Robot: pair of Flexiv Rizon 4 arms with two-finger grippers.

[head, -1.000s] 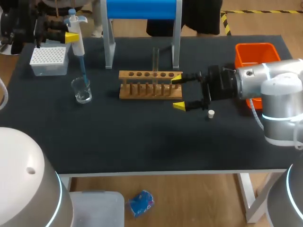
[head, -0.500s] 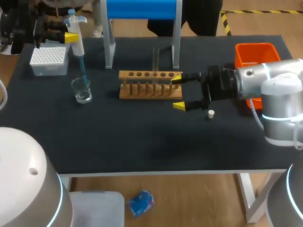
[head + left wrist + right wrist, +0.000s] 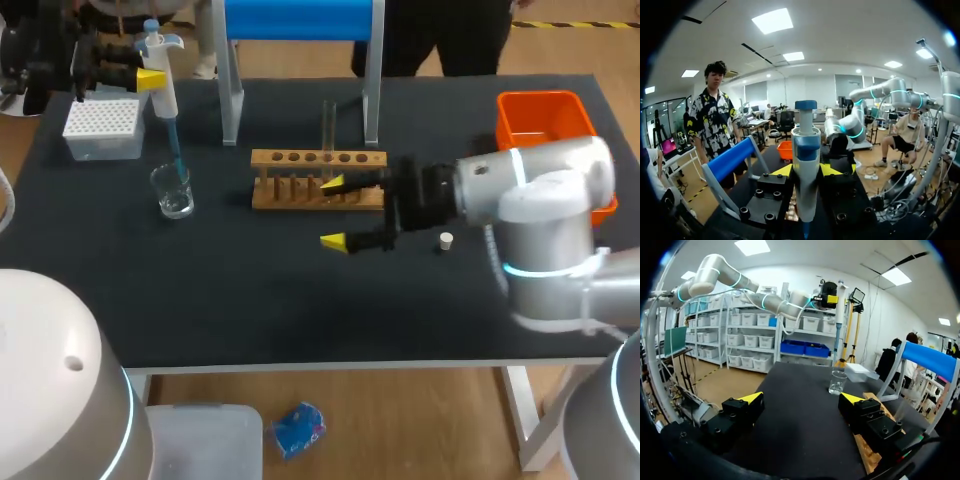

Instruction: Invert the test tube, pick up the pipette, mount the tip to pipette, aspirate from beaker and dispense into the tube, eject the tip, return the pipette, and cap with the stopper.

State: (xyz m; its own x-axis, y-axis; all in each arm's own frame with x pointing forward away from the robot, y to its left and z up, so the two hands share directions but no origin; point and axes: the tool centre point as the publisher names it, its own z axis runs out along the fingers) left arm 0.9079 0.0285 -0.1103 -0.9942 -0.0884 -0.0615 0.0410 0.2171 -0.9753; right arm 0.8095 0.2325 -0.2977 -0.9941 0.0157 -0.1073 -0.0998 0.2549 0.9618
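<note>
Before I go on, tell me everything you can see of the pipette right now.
The pipette has a white, plastic-looking body, a blue plunger knob on top and a curved finger hook at its head. A slim blue tip is mounted on its lower end. It stands upright, clamped from both sides between the yellow fingertips of the left gripper. The tip reaches down into the clear beaker; whether it touches any liquid cannot be told.

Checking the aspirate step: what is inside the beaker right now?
The blue tip of the pipette, held by the left gripper, appears to dip into the beaker. Whether the clear glass holds liquid cannot be made out.
</note>
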